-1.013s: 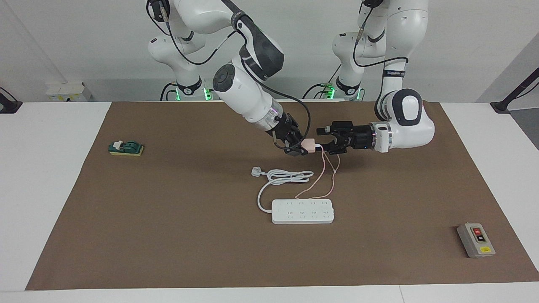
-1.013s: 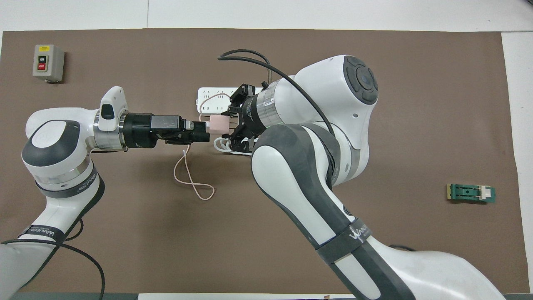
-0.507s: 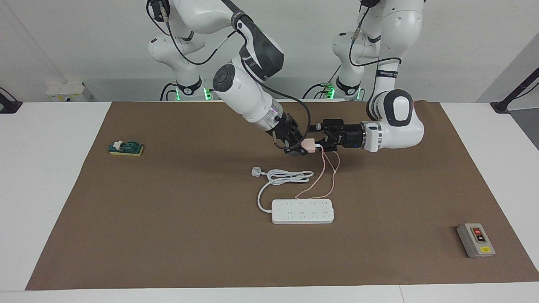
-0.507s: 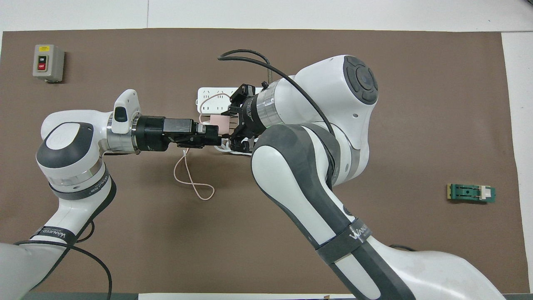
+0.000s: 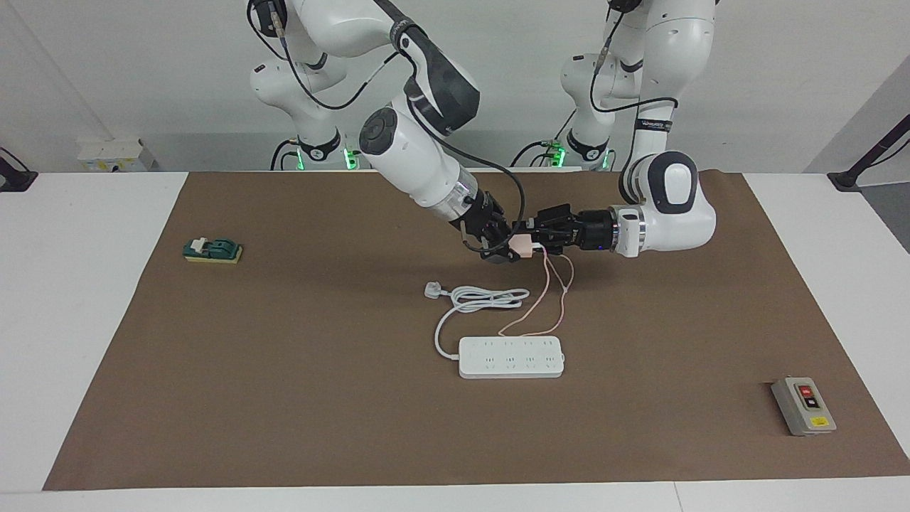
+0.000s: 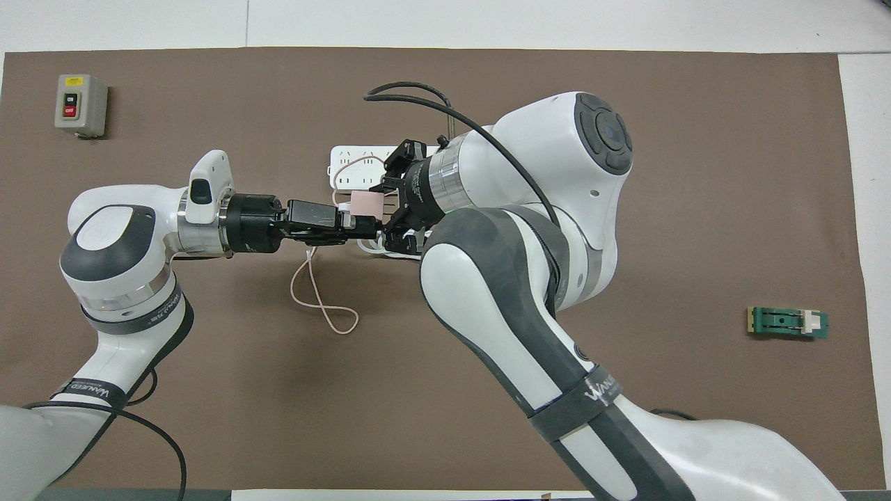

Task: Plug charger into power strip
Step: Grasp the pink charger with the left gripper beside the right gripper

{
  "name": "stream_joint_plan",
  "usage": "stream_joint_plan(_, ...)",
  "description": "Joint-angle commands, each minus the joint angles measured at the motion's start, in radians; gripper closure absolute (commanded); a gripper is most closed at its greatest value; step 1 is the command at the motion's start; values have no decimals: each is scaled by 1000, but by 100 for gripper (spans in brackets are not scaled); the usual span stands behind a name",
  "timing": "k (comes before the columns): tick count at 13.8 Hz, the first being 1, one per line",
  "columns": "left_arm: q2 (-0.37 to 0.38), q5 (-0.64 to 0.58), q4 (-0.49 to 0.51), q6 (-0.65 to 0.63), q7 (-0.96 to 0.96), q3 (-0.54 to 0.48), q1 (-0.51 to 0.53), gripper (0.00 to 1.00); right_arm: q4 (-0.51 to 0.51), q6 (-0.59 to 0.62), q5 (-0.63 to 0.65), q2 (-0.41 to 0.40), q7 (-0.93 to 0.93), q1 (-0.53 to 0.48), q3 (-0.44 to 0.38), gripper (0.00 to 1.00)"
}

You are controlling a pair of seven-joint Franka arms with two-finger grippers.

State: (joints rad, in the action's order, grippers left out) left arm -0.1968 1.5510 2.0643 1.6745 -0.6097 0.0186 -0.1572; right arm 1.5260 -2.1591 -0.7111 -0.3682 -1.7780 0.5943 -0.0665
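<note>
Charger (image 5: 524, 246) is up in the air right now, over the bare brown mat on the bench (image 5: 284, 398). In the facing view that puts it at roughly 12 o'clock from the power strip (image 5: 511, 357), with the coiled white cord (image 5: 483, 299) between them.

The right end effector (image 5: 506, 250) comes in from about 10 o'clock and is pinched onto the pink cube. The left end effector (image 5: 538, 240) meets it from 3 o'clock, right at the end where the thin pink cable (image 5: 551, 299) exits. Honestly can't tell if the left one is properly clamped or just touching.

Looks like a handover or regrip to me. My tips:
- Don't let the right one let go until the left clearly has the body, not just the cable.
- Grab the flat sides so the prongs stay free and pointing one way.
- Watch the cable loop hanging down toward 6 o'clock; it could snag on the strip.
- Line up straight over an outlet before pushing, since the strip is loose and may slide.
</note>
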Motion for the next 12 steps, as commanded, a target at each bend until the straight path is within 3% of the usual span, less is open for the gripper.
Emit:
stream_joint_plan(1,7,43,5,5,-12,-11,-7,84,16,-13,7,5,14,-2,5,100)
stream_joint_plan(2,7,46,5,8,-12,-11,-7,93,16,-13,7,5,14,-2,5,100)
stream_joint_plan(4,7,46,5,8,-10,-12,-8,99,16,-11,5,5,12,-2,5,100)
stream_joint_plan(12,7,46,5,5,-8,-12,-7,99,6,-10,13,5,15,1,5,100)
